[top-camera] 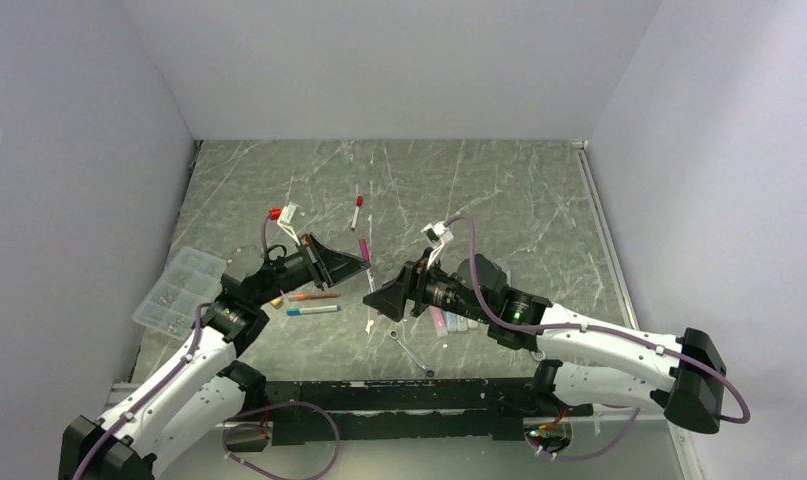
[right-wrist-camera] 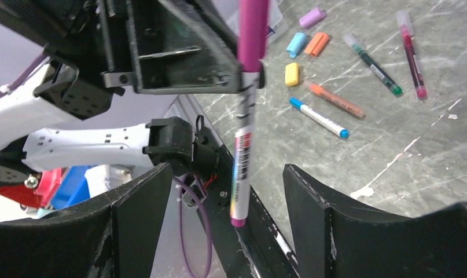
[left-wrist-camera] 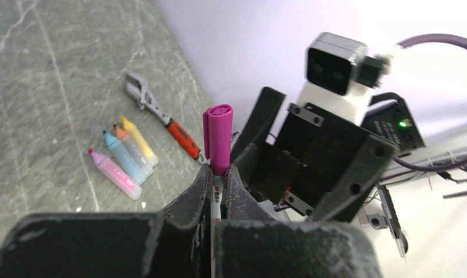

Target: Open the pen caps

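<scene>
My left arm reaches high over mid-table, its left gripper [left-wrist-camera: 217, 176] clenched on the white barrel of a marker [right-wrist-camera: 242, 156] just below the magenta cap [left-wrist-camera: 217, 136], which sits on the pen. My right arm faces it nose to nose. The right gripper [right-wrist-camera: 225, 174] is released, its jaws spread wide either side of the barrel's free end and touching nothing. The cap is smooth plastic and the barrel carries a printed label. Four loose caps [right-wrist-camera: 295, 43] lie on the grey veined table [top-camera: 479, 200] near thin markers [right-wrist-camera: 335, 99]. Chunky highlighters [left-wrist-camera: 124, 159] lie just beside a red-handled wrench [left-wrist-camera: 161, 113]. The widest open surface is toward the far wall.
</scene>
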Tool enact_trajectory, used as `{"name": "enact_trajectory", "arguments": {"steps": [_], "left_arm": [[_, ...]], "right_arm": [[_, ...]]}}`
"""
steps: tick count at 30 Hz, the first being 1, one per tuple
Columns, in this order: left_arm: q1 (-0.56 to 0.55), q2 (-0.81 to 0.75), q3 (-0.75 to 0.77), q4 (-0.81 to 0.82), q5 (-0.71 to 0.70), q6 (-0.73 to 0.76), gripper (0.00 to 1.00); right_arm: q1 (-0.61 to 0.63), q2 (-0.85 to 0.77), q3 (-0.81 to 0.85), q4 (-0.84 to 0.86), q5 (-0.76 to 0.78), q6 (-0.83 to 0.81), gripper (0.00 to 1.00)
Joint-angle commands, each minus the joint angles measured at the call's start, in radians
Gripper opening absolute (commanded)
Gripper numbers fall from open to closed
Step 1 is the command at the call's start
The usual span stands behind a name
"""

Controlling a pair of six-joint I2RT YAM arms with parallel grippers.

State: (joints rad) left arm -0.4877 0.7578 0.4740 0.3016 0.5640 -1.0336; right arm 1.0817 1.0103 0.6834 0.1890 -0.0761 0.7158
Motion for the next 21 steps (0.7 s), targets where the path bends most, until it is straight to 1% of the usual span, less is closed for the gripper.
{"name": "enact_trajectory", "arguments": {"steps": [1,3,6,7,8,10,12,17,18,19,21], "left_arm": [[-0.003,-0.019,0.015,0.163,0.068,-0.005,0.0],[-0.003,-0.024,0.007,0.177,0.08,-0.016,0.0],[-0.003,-0.031,0.002,0.18,0.086,-0.021,0.0],[-0.003,-0.033,-0.001,0.18,0.087,-0.023,0.0],[-0.003,-0.035,-0.002,0.18,0.088,-0.025,0.0],[-0.003,-0.038,-0.004,0.18,0.092,-0.029,0.0],[-0.004,-0.042,-0.006,0.176,0.095,-0.029,0.0],[-0.005,-0.052,-0.007,0.152,0.098,-0.021,0.0],[-0.005,-0.053,-0.007,0.147,0.099,-0.018,0.0],[-0.005,-0.054,-0.007,0.145,0.1,-0.017,0.0],[-0.005,-0.058,-0.006,0.141,0.1,-0.015,0.0]], "right_arm": [[0.003,0.002,0.016,0.061,0.07,0.03,0.73],[0.003,0.013,0.027,0.06,0.073,0.03,0.7],[0.002,0.031,0.042,0.082,0.073,0.028,0.63],[0.001,0.035,0.047,0.092,0.073,0.028,0.6],[0.001,0.04,0.053,0.099,0.073,0.027,0.54],[-0.003,0.053,0.065,0.109,0.073,0.027,0.49],[-0.005,0.059,0.07,0.128,0.07,0.028,0.47],[-0.009,0.074,0.083,0.162,0.058,0.032,0.48],[-0.011,0.078,0.085,0.166,0.054,0.03,0.47],[-0.011,0.082,0.088,0.167,0.05,0.028,0.43],[-0.012,0.09,0.1,0.158,0.039,0.022,0.3]]}}
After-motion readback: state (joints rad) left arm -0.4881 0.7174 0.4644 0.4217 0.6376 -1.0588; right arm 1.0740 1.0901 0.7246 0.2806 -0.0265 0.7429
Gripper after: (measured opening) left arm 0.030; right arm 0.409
